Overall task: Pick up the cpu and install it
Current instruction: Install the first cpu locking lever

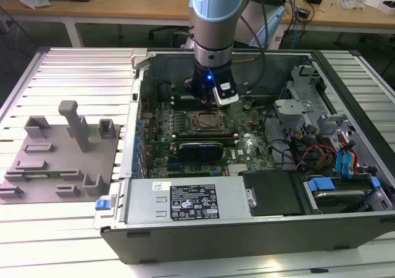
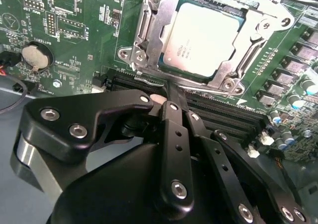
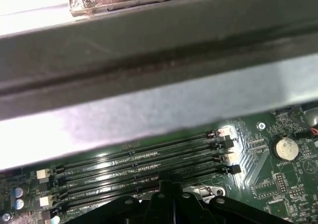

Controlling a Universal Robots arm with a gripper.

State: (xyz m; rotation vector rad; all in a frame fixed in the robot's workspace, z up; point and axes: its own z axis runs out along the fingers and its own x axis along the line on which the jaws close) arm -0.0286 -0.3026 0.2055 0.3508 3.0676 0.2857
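Looking at the exterior view, the gripper (image 1: pixel 210 99) hangs inside the open PC case (image 1: pixel 247 228), just above the socket frame (image 1: pixel 205 121). In the second wrist view the cpu (image 2: pixel 203 40) sits in that frame, and the fingers (image 2: pixel 175 115) look pinched together, holding nothing.

The cpu (image 2: pixel 204 37) sits in the socket frame (image 2: pixel 149 45) on the motherboard (image 1: pixel 203 136) inside the computer case (image 1: pixel 247 228). The moulded tray (image 1: pixel 58 161) lies on the table (image 1: pixel 68 241) at the exterior view's left of the case. The power supply box (image 1: pixel 185 201) lies along the case's near wall.
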